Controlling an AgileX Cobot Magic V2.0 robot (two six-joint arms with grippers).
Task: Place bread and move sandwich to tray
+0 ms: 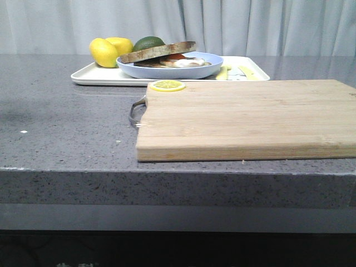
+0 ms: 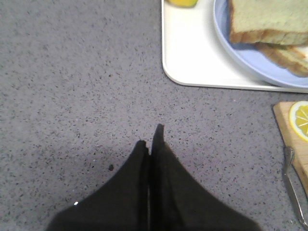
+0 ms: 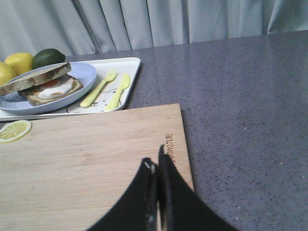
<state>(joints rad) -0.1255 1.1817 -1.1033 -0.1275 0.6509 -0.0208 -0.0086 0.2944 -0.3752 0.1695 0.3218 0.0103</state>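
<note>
The bread (image 1: 157,52), a brown-crusted slice, lies tilted on top of the egg-topped sandwich (image 1: 181,62) in a pale blue plate (image 1: 169,70) on the white tray (image 1: 94,76) at the back. The bread (image 2: 269,19), the sandwich (image 2: 288,55) under it and the tray (image 2: 192,53) also show in the left wrist view, and the bread (image 3: 33,79), egg sandwich (image 3: 53,90) and tray (image 3: 132,77) in the right wrist view. My left gripper (image 2: 150,137) is shut and empty over bare counter, short of the tray's corner. My right gripper (image 3: 155,161) is shut and empty over the cutting board.
A wooden cutting board (image 1: 250,117) with a metal handle (image 1: 136,111) fills the front middle, a lemon slice (image 1: 167,85) on its far corner. Two lemons (image 1: 105,51) and an avocado (image 1: 148,42) sit on the tray. A yellow fork (image 3: 98,89) and knife (image 3: 118,91) lie there too.
</note>
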